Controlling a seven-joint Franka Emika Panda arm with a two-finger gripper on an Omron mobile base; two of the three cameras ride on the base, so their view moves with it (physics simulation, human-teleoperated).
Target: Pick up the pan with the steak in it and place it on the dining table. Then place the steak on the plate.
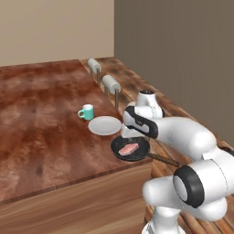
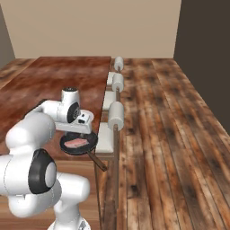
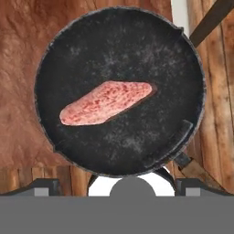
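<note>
The black pan rests on the near right corner of the dining table. Its brown handle sticks out past the table edge. The pinkish-red steak lies flat in the pan's middle. My gripper hangs just above the pan, pointing down, open with nothing between its fingers. The white plate lies on the table right beside the pan, on its far left side.
A teal mug stands just beyond the plate. Chairs with grey padded backrests line the table's right side. Dark plank floor stretches to the right, with walls behind.
</note>
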